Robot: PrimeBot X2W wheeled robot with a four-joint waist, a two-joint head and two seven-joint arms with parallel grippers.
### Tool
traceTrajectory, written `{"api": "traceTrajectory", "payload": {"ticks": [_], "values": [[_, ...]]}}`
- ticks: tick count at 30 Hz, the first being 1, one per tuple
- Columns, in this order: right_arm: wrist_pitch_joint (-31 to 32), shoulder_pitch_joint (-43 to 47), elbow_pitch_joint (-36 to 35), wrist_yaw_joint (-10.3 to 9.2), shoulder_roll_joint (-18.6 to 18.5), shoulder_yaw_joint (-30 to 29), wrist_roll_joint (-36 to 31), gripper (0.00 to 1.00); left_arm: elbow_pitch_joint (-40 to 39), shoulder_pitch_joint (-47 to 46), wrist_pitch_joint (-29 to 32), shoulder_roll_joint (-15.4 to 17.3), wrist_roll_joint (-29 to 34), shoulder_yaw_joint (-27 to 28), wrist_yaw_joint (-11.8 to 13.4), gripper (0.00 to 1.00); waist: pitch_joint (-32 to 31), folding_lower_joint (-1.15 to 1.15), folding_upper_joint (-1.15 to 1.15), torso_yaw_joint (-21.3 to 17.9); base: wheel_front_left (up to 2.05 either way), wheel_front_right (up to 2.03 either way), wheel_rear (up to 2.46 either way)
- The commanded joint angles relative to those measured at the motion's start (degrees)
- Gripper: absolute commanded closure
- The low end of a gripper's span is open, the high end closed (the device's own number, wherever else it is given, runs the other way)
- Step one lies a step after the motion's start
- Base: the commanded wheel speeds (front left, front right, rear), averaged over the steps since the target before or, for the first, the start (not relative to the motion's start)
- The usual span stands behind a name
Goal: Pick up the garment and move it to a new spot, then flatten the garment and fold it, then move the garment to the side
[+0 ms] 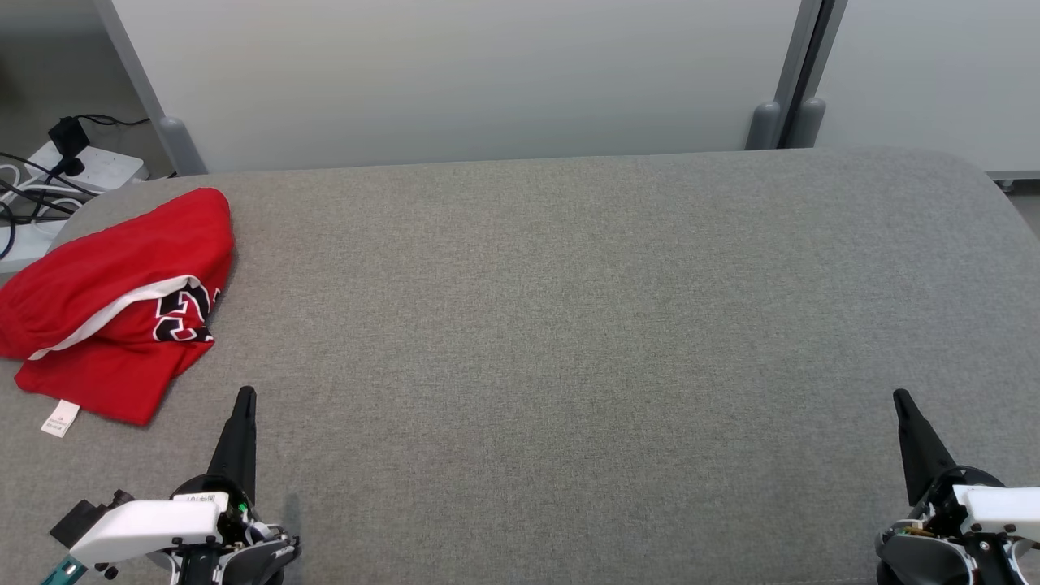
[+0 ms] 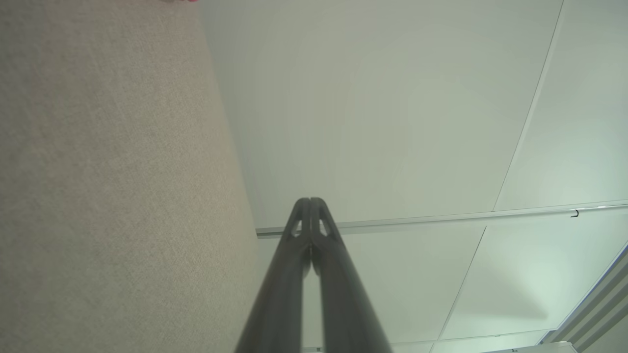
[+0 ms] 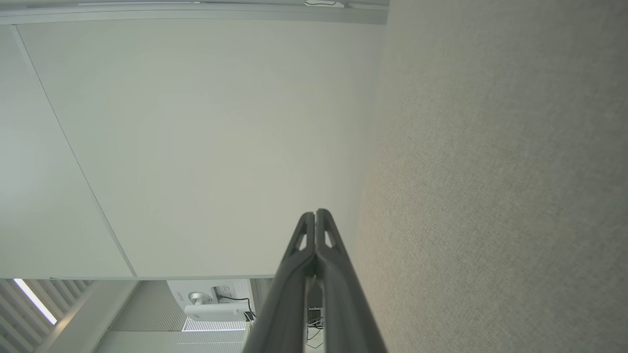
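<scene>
The garment (image 1: 114, 301), red with a white band and black-and-white lettering, lies folded in a loose bundle at the far left of the grey fabric surface (image 1: 569, 325); a white care tag sticks out at its near corner. My left gripper (image 1: 244, 396) rests at the lower left, shut and holding nothing, just right of and nearer than the bundle, apart from it. At the lower right my right gripper (image 1: 900, 398) is shut on nothing, far from the garment. Both wrist views show closed fingertips, the left gripper (image 2: 310, 201) and the right gripper (image 3: 315, 213), against pale panels.
Pale partition panels (image 1: 471, 73) stand along the far edge of the surface. A power strip with black cables (image 1: 77, 162) lies on the floor beyond the left corner. The surface's right end is rounded.
</scene>
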Motion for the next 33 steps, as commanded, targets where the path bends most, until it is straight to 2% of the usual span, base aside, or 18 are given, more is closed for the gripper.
{"api": "traceTrajectory", "payload": {"ticks": [1, 33], "values": [[0.43, -1.03, -1.72, 0.26, -0.6, 0.88, 0.67, 1.0, -1.6, -1.33, 0.17, 1.28, -0.22, 1.59, -0.48, 1.0, 0.0, 0.0, 0.0, 0.0, 0.0, 0.0, 0.0], [0.43, -1.03, -1.72, 0.26, -0.6, 0.88, 0.67, 1.0, -1.6, -1.33, 0.17, 1.28, -0.22, 1.59, -0.48, 1.0, 0.0, 0.0, 0.0, 0.0, 0.0, 0.0, 0.0]]}}
